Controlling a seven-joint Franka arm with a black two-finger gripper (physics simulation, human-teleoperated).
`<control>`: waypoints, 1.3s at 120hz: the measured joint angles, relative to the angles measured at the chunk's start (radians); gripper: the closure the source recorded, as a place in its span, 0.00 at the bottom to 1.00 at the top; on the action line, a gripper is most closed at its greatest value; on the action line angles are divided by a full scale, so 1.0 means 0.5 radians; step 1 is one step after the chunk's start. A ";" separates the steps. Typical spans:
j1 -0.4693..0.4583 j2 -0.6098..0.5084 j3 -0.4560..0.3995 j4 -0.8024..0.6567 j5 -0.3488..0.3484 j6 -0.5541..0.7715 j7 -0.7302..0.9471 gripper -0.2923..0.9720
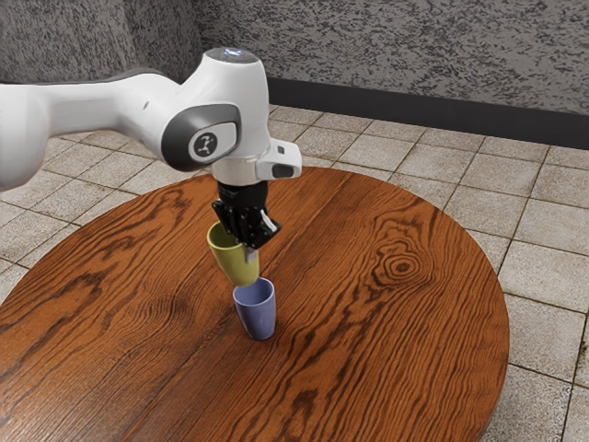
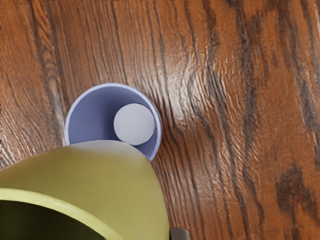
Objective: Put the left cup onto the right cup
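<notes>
A yellow-green cup [image 1: 232,255] hangs tilted in the air, and my black gripper [image 1: 248,241] is shut on its rim. Its base sits just above the rim of a blue-violet cup [image 1: 256,308], which stands upright on the round wooden table [image 1: 386,304]. In the wrist view the yellow-green cup [image 2: 85,190] looms close under my hand and covers part of the blue cup's [image 2: 100,117] opening. The blue cup's pale inner bottom shows past it.
The table's edge curves round at the exterior view's right and front. Beyond it lie a tiled floor [image 1: 543,212] and a rough grey wall. My white arm comes in from the exterior view's upper left.
</notes>
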 joint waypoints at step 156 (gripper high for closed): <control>-0.026 0.262 0.079 0.162 0.073 0.028 -0.003 0.85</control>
